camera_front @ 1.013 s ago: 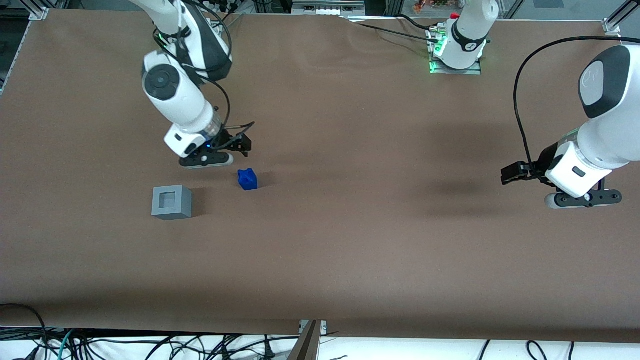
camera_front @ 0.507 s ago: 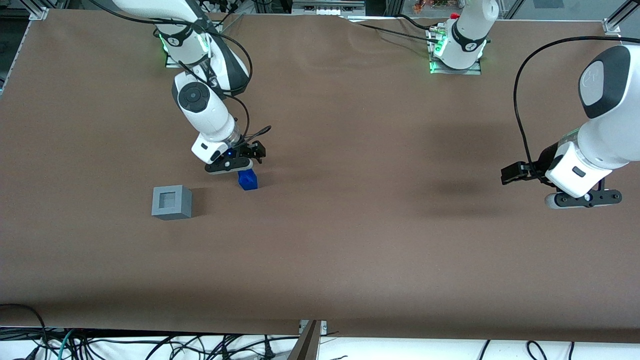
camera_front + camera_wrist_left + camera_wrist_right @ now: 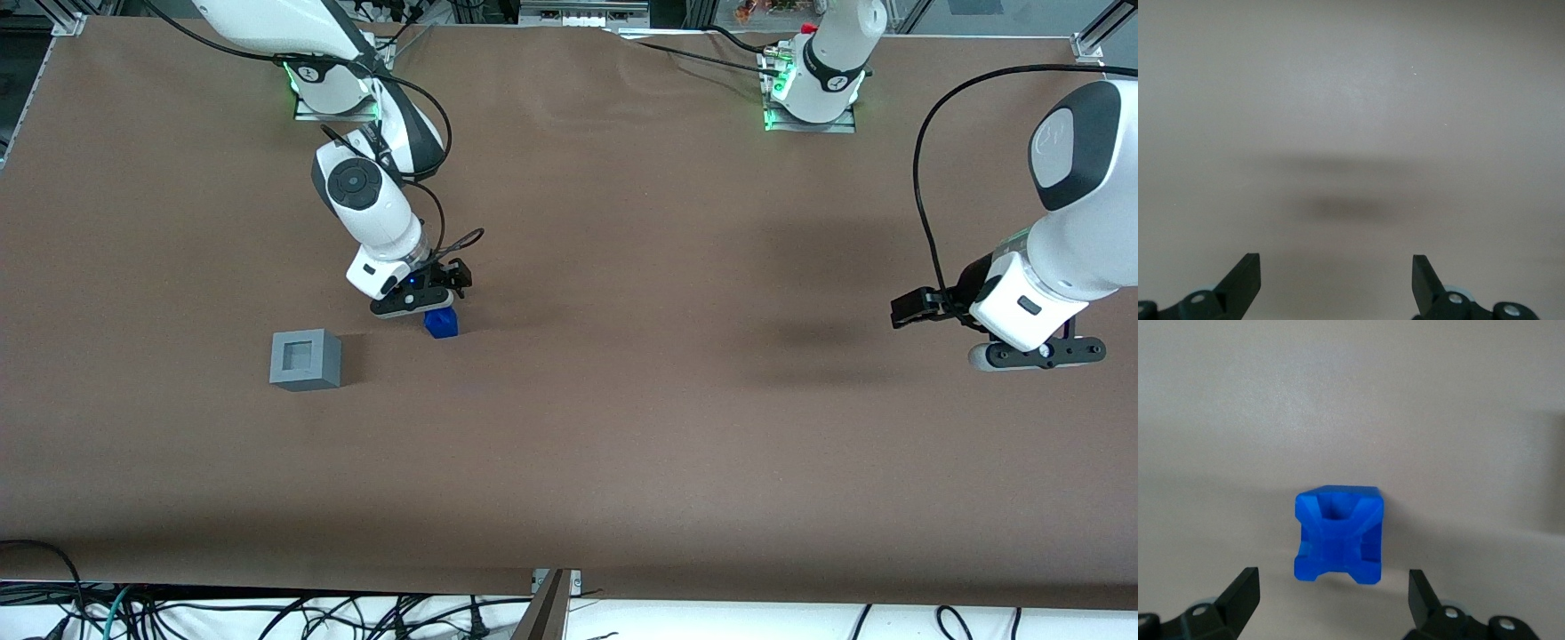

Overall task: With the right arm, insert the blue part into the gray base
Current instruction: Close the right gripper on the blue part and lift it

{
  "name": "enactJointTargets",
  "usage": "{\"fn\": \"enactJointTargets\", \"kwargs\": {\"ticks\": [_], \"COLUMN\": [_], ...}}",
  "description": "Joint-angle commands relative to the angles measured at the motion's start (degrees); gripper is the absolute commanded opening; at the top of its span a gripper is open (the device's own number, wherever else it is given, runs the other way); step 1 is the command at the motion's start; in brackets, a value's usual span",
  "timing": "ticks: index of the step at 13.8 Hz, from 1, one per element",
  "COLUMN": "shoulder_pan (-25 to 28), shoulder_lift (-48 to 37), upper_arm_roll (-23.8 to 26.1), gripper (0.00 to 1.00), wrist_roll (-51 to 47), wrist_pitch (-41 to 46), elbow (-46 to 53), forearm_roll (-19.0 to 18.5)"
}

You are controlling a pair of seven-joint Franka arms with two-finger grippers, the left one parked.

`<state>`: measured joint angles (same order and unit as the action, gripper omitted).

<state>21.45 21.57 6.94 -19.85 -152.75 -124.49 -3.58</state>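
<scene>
brown table cover (image 3: 622,427), black cables (image 3: 267,613) along its near edge

Front view: we look down from high up at the whole brown table (image 3: 622,444). It is far away, so we see both arms, the gray base (image 3: 305,359) and the blue part (image 3: 441,323).
Right wrist view: we ride on the right arm (image 3: 373,213) and look straight down, very close. We see the blue part (image 3: 1339,534) big on the table, just ahead of the gripper (image 3: 1331,600), whose two fingers stand wide apart.
Left wrist view: we look down close at bare table (image 3: 1351,100).
Shared: the front and right wrist views both show the blue part and the gripper (image 3: 433,307) just above it.
</scene>
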Motion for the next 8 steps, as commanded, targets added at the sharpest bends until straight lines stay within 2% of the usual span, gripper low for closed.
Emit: {"fn": "enactJointTargets", "kwargs": {"ticks": [1, 6, 8], "shoulder_pan": [0.0, -0.4, -0.5], "shoulder_lift": [1.8, 4.1, 4.5], "upper_arm_roll": [-0.4, -0.4, -0.4], "gripper": [0.97, 0.95, 0.88], "wrist_roll": [0.0, 0.1, 0.1], "wrist_pitch": [-0.5, -0.4, -0.5], "elbow": [2.7, 5.0, 5.2], "forearm_roll": [-1.2, -1.2, -1.2]}}
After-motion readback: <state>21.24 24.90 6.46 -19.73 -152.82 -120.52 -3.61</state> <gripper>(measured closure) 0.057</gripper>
